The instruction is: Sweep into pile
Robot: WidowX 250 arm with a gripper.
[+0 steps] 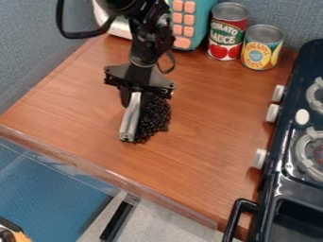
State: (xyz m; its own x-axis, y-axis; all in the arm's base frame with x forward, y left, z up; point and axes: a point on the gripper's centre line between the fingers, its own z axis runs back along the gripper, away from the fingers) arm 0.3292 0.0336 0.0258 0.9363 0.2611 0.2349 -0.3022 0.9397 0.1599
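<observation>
The black gripper (135, 94) hangs low over the left middle of the wooden surface, with a silver-grey bar-like finger beneath it and slanting down toward the front edge. Against the finger's right side is a clump of small dark pieces (153, 120), held in the gripper and reaching down toward the wood. Part of the clump's upper end is hidden by the gripper. The finger's lower end is close to the surface; whether it touches cannot be told.
A tomato sauce can (227, 33) and a pineapple can (261, 48) stand at the back, beside a teal toy (189, 21) with orange buttons. The toy stove (277, 179) borders the right side. A clear ledge (95, 171) runs along the table's front edge.
</observation>
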